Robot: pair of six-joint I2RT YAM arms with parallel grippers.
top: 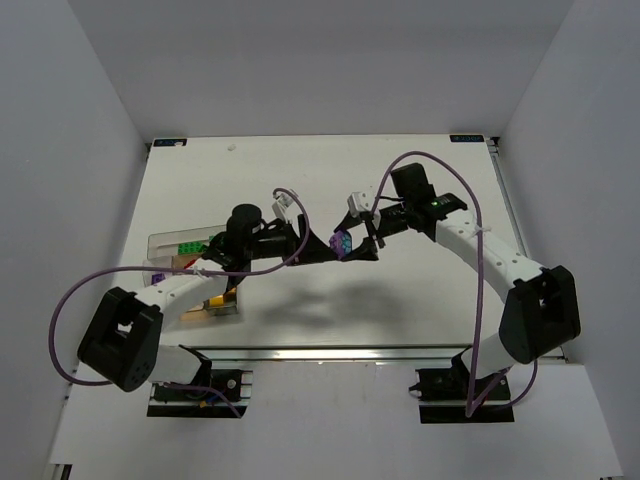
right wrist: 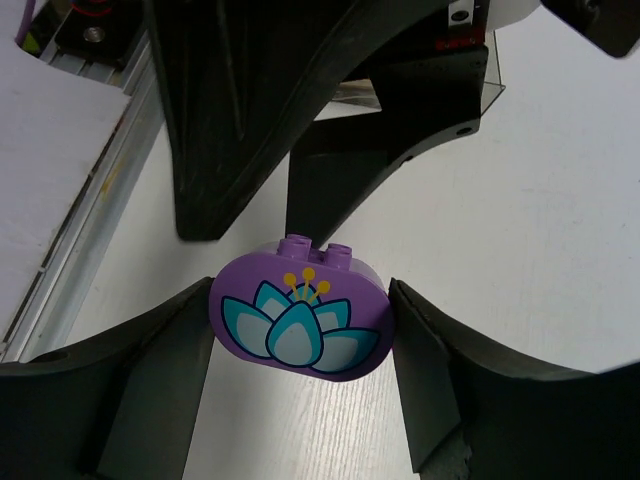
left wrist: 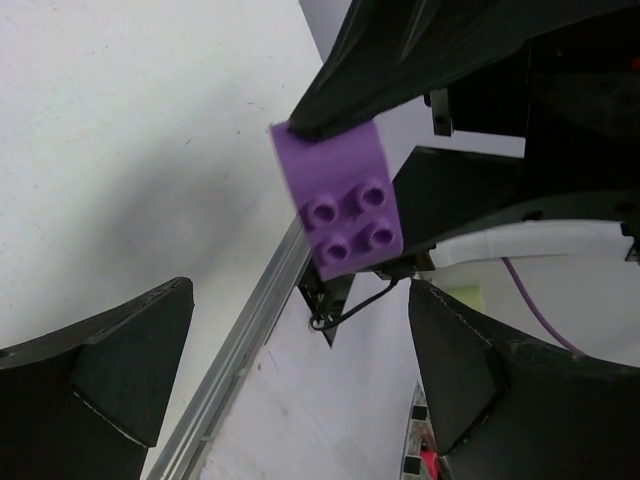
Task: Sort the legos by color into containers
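Observation:
A rounded purple lego with a teal lotus print sits between my right gripper's two fingers, held above the white table. In the top view the lego is at mid-table, with the right gripper on it. My left gripper is open and empty, its tips just short of the lego from the left. In the left wrist view the lego shows its four studs, just beyond the open left gripper. The containers at the left hold a green lego and a yellow one, partly hidden by the left arm.
An aluminium rail runs along the table's near edge and also shows in the left wrist view. White walls enclose the table on the left, back and right. Purple cables loop off both arms.

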